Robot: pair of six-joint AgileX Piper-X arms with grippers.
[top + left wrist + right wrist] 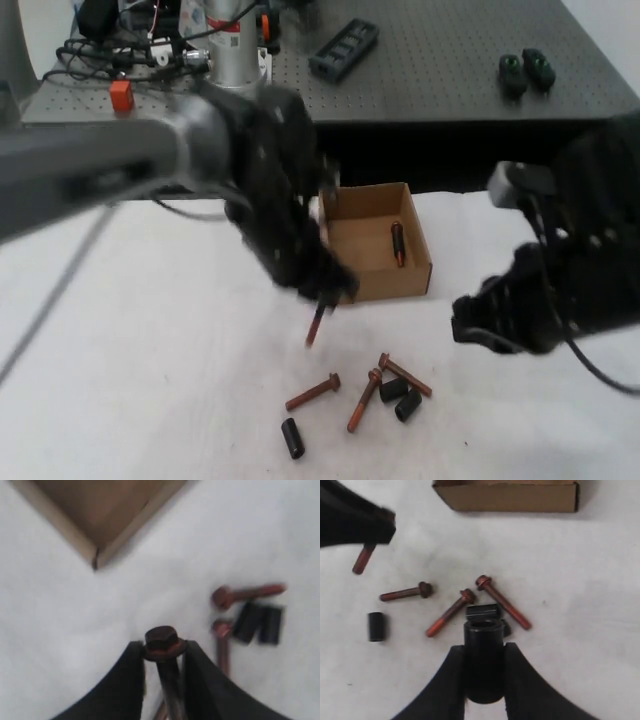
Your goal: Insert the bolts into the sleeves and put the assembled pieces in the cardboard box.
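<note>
We see the left hand point(162, 651) clamped on a copper-coloured bolt point(161, 642), its two fingers pressing the shank just below the hex head. In the high view this hand hangs just off the near left corner of the cardboard box point(380, 282). The held bolt points down at a slant toward the white cloth point(150, 380) that covers the counter. We cannot tell whether its tip touches the cloth.

The right hand point(484, 652) is clamped on a black sleeve point(482, 667), whose open bore faces the wrist camera. This hand sits off the near right corner of the box, apart from it.

On the near side of the box, between the two hands, three loose bolts point(364, 400) lie on the cloth at different angles. A pair of sleeves point(393, 389) rests side by side, touching each other, next to the two bolts on the right. A lone sleeve point(292, 438) lies apart from the rest, farthest from the box.

Inside the box, near its right wall, we see one piece point(398, 243), dark at the far end and copper at the near end.

Behind the box a dark perforated board point(450, 60) carries a black tray point(343, 47), an orange block point(121, 95) and a silver post point(235, 65). The post bears a label point(225, 28) whose print is too small for us to read.
</note>
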